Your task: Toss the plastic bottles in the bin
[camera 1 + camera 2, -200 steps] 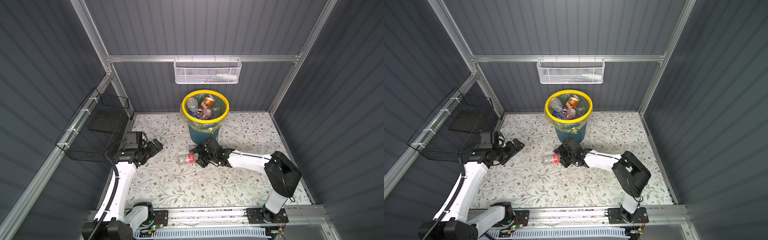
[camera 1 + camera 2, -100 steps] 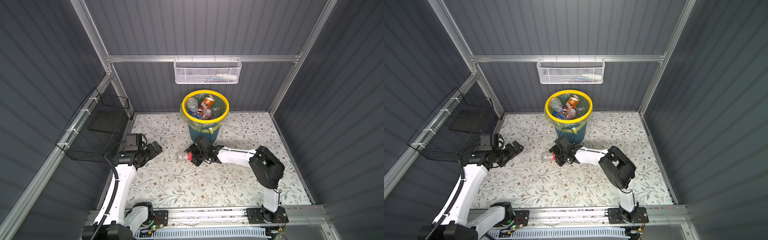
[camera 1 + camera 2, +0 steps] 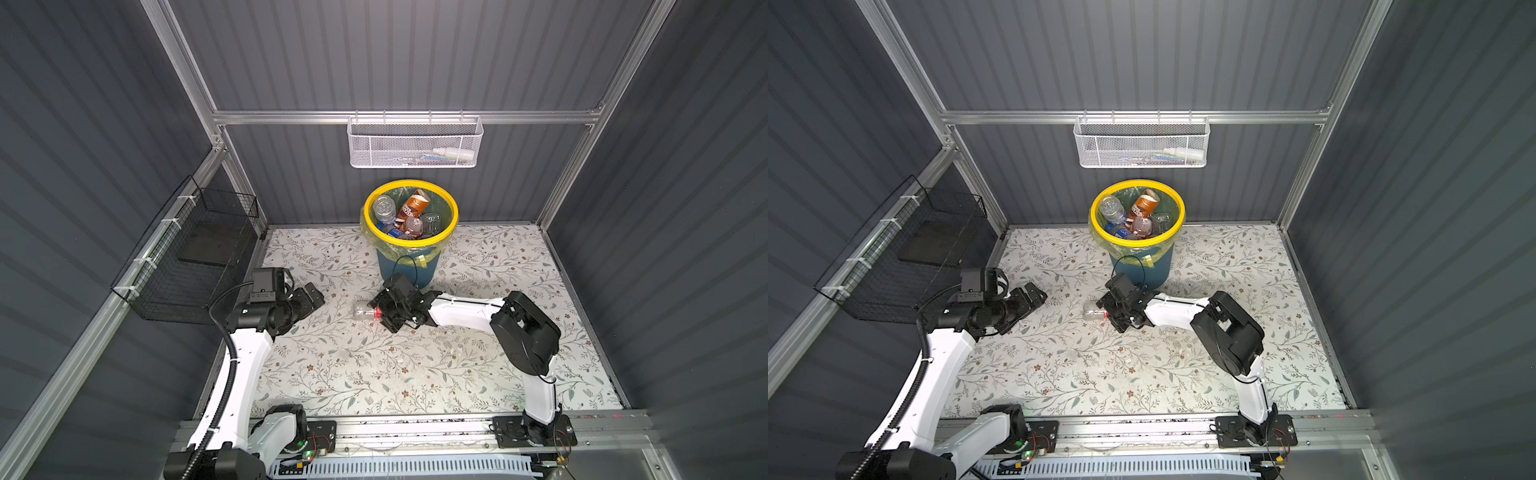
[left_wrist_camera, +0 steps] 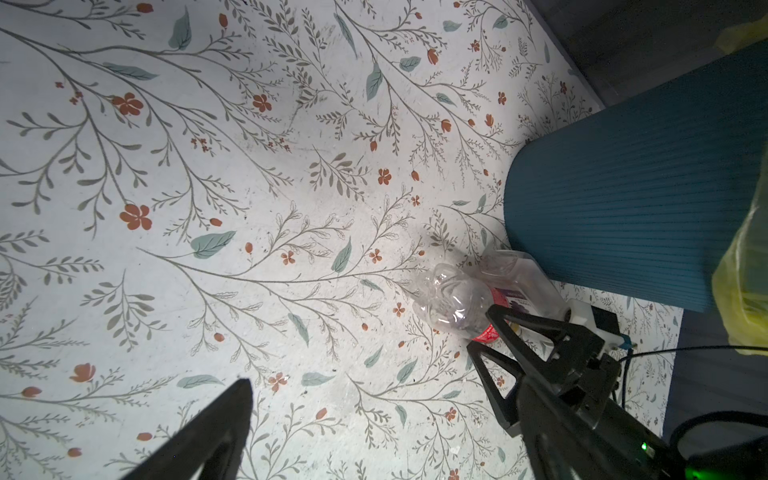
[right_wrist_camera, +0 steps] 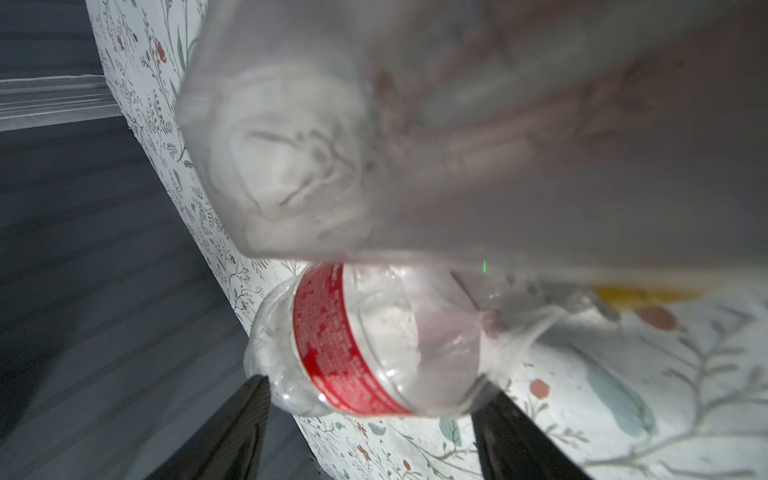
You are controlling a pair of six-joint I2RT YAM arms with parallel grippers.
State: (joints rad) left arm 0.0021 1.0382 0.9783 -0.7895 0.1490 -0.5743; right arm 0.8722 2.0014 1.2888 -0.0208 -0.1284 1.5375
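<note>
The floral tabletop [image 3: 374, 365] spanned the booth floor. A black wire basket [image 3: 195, 257] hung on the wall beyond its left edge, and a white mesh basket [image 3: 413, 143] hung on the rail above its far edge. The bin [image 3: 390, 270] stood at the middle of the far edge, with bottles [image 3: 409, 210] heaped inside nearly up to its yellow rim. The left gripper [image 3: 313, 295] hovered near the left edge, well apart from the bin, its jaws spread wide with nothing between them. The right gripper [image 3: 380, 313] sat low just in front of the bin, pointing toward the left edge. Its fingers [image 5: 232, 424] flanked a clear red-label bottle [image 3: 363, 311] that lay on its side on the tabletop. The right wrist view was too blurred to tell whether they pressed on it or only stood beside it. A second clear bottle [image 4: 521, 274] lay just beside the bin's base, next to the red-label one.
</note>
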